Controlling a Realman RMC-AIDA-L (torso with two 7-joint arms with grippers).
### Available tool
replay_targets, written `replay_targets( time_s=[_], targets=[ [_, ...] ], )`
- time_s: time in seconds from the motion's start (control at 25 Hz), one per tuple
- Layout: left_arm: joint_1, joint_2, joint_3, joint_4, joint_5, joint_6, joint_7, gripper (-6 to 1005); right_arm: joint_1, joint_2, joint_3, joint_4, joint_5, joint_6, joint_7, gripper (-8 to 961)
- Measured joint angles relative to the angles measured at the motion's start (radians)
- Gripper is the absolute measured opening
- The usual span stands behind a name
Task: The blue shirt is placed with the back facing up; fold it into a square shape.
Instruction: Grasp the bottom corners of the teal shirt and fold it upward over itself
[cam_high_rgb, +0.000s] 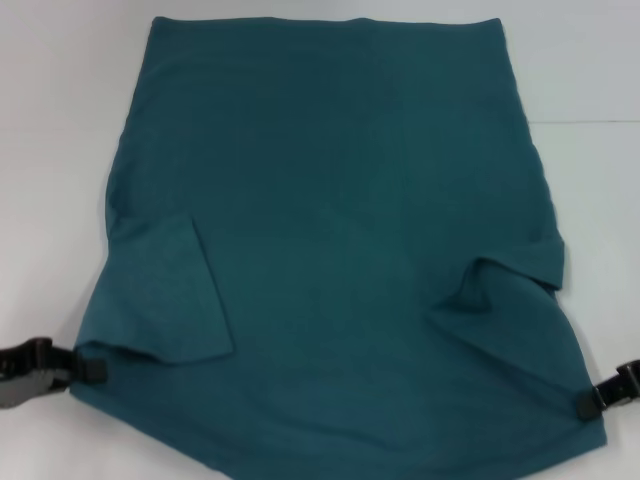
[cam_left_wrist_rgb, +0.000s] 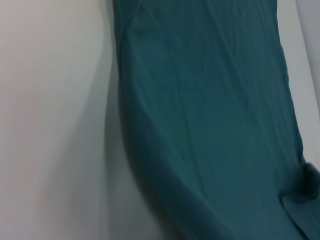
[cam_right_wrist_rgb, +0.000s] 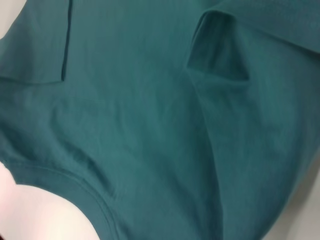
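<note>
Both sleeves of the blue shirt lay folded inward as we found it spread on the white table. Our left gripper was clenched on its near left corner, our right gripper on its near right corner.

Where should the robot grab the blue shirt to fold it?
Best at the two near corners of the blue shirt, by the folded-in sleeves, coming in from each side. The left gripper and right gripper already sit at those edges. The cloth is flat and wide, so corner grips should lift it evenly.
</note>
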Motion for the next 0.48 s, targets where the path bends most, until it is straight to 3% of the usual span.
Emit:
replay_targets(
  time_s=[0.2,0.48],
  targets=[
    [0.014,0.001,-0.002,0.025,0.051,0.073,0.0,21,-0.022,-0.009,-0.009,-0.001,-0.003,-0.054,-0.008,61],
    [0.024,-0.003,0.005,0.025,0.112,0.179,0.021,23,-0.038,-0.006,0.006,-0.001,-0.007,-0.128,-0.049,71]
  ],
)
